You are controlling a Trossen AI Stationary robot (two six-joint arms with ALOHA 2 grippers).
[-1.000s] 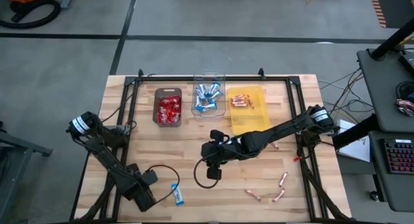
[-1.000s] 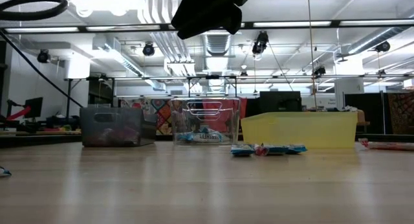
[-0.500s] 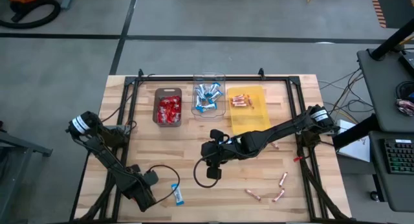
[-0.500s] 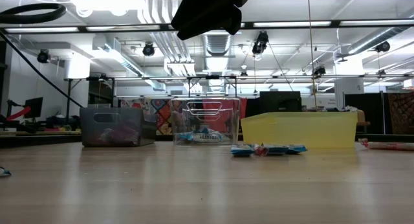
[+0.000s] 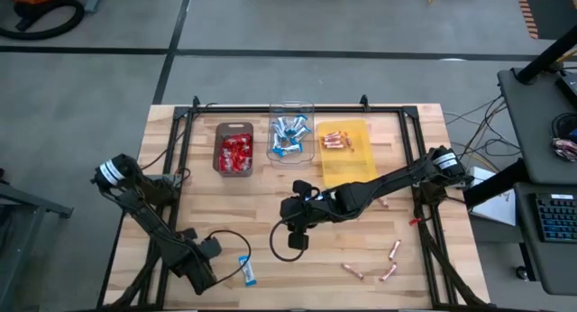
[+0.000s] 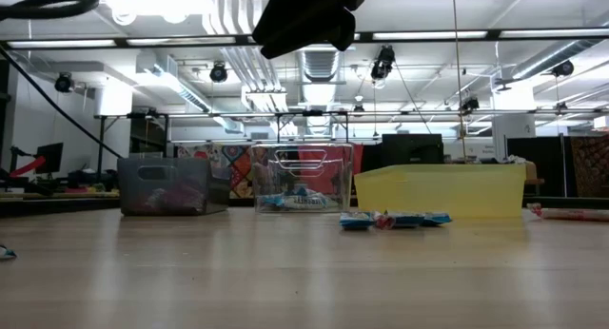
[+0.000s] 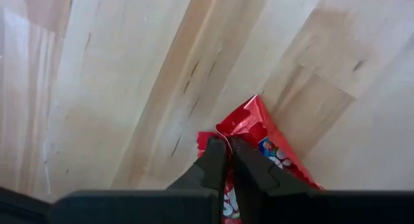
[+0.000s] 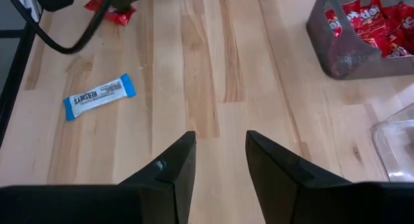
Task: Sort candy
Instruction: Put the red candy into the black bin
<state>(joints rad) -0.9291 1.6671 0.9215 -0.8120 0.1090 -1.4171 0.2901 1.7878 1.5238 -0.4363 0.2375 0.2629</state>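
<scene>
A crinkly red packet (image 7: pixel 259 143) lies on the wood near the table's near left corner, with my left gripper (image 7: pixel 228 149) shut on it; in the high view the gripper (image 5: pixel 206 278) hides it. A blue-and-white bar (image 5: pixel 246 270) lies just to its right. My right gripper (image 8: pixel 220 149) hangs open above the table's middle (image 5: pixel 290 211), with nothing between its fingers. Thin copper sticks (image 5: pixel 394 250) lie near the right front. Red packets fill the dark tray (image 5: pixel 234 150), blue bars the clear tray (image 5: pixel 291 136), and sticks lie in the yellow tray (image 5: pixel 343 150). My left gripper pinches the red packet between its two fingers at the packet's crimped end (image 7: pixel 223 132). The fingers come from above, pointing down. The rest of the packet runs back under the fingers and seems to lie flat on the table.
A few loose blue and red sweets (image 6: pixel 395 220) lie on the wood in front of the yellow tray. A black frame (image 5: pixel 185 132) borders the table, and a cable loop (image 5: pixel 225 244) trails from the left arm. The blue-and-white bar lies between the two grippers.
</scene>
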